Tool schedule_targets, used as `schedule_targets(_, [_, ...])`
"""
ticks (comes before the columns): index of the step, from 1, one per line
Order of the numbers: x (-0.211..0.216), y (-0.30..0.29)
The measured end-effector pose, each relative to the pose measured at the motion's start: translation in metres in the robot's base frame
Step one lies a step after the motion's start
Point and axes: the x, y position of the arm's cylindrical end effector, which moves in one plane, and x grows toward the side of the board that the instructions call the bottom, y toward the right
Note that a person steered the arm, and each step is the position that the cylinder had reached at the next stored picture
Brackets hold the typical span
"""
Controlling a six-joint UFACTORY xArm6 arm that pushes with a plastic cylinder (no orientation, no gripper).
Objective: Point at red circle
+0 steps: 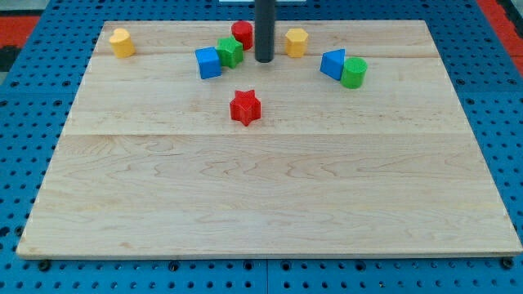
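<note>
The dark rod drops straight down from the view's top edge, standing upright, and my tip (264,60) sits planted near the view's top centre, its upper part cut off by the frame.

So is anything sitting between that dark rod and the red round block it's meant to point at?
Nothing visible does. My tip sits just to the view's right of the red circle, with only bare board in the small gap between them. The green star lies below and left of the circle, off that line, and the yellow hexagon is on my tip's other side.
</note>
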Motion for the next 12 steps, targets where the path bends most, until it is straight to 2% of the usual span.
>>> schedule_targets(1, [-0.026, 0.020])
schedule_targets(2, [-0.042, 0.100])
schedule_targets(3, [-0.042, 0.154])
schedule_targets(5, [-0.042, 0.058])
schedule_targets(12, [-0.038, 0.061])
